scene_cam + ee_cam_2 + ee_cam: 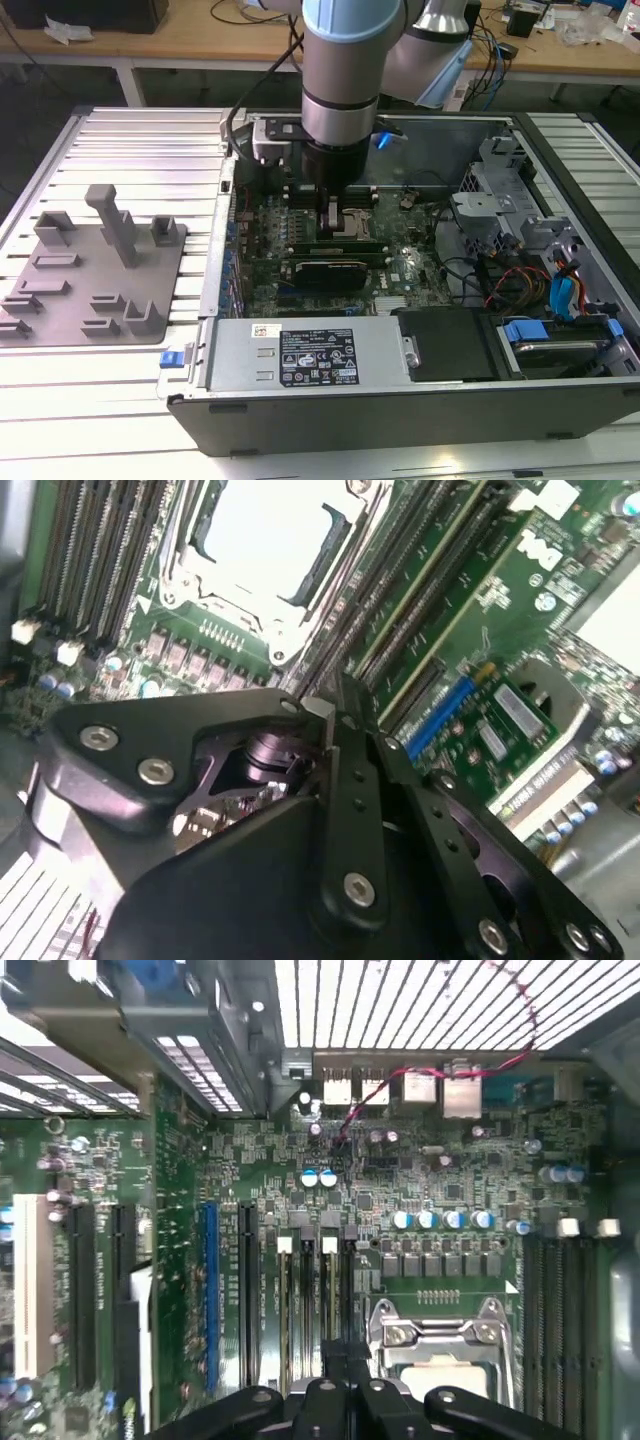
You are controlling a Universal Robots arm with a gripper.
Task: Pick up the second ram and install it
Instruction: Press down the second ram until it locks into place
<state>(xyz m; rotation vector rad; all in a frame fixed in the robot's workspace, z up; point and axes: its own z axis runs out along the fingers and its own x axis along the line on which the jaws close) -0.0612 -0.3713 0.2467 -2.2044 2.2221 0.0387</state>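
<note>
The ram [326, 1300] is sitting edge-up in a slot just beside the socket [440, 1345], with neighbouring slots crowding its long edges. The pincer [345, 1360] is hanging right over it, fingers drawn together; whether they are touching it is unclear.

My gripper [335, 715] hangs over the green motherboard [520, 590], fingertips at the black memory slots [420, 590] beside the processor socket [265, 550].
</note>
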